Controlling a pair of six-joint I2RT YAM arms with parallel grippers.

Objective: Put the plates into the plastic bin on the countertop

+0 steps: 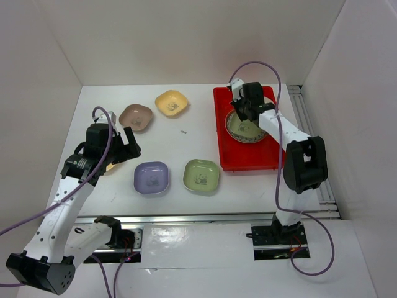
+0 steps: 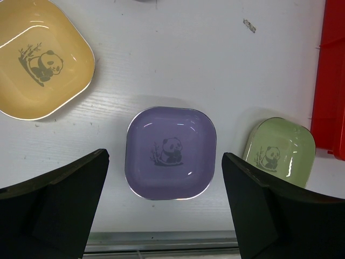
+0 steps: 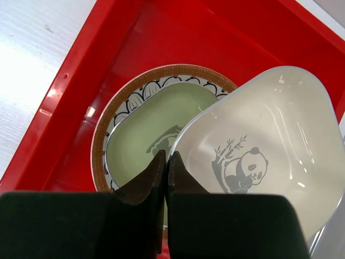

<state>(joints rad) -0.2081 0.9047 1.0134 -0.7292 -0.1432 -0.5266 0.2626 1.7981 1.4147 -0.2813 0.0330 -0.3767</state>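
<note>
The red plastic bin [image 1: 221, 127] stands at the right on the white countertop [image 1: 186, 146]. In it lies the round brown-rimmed plate [image 3: 102, 141] with a green dish [image 3: 145, 132] on it. My right gripper [image 3: 166, 157] is shut on the rim of a cream panda dish [image 3: 269, 135] and holds it tilted over them; in the top view it [image 1: 239, 113] is over the bin. My left gripper [image 2: 165, 159] is open and empty, high above a lavender dish [image 2: 170, 152]. On the countertop lie brown-pink [image 1: 136, 117], yellow [image 1: 171, 103], lavender [image 1: 151, 177] and green [image 1: 201, 176] dishes.
Another yellow dish [image 2: 40, 59] lies left of the lavender one, mostly hidden under my left arm in the top view [image 1: 110, 167]. A small dark speck [image 1: 184, 131] lies mid-table. A metal rail [image 1: 205, 217] runs along the near edge. White walls stand on three sides.
</note>
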